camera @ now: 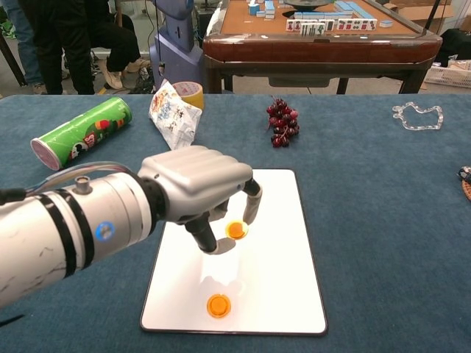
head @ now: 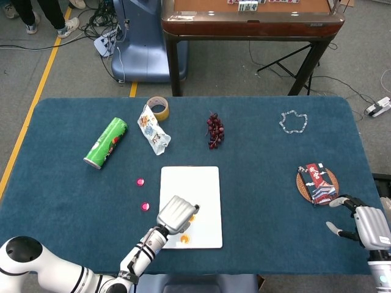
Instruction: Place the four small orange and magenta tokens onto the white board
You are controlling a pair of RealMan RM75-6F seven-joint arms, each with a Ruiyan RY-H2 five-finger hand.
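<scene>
My left hand hovers over the middle of the white board and pinches an orange token between thumb and a finger. In the head view the same hand covers the board's near half, with the token at its fingertips. A second orange token lies flat on the board near its front edge. Two magenta tokens lie on the blue cloth left of the board; my arm hides them in the chest view. My right hand rests far right, fingers apart, holding nothing.
A green can lies at the left. A snack bag, a tape roll and dark grapes sit behind the board. A clear chain and a coaster with a card pack are on the right.
</scene>
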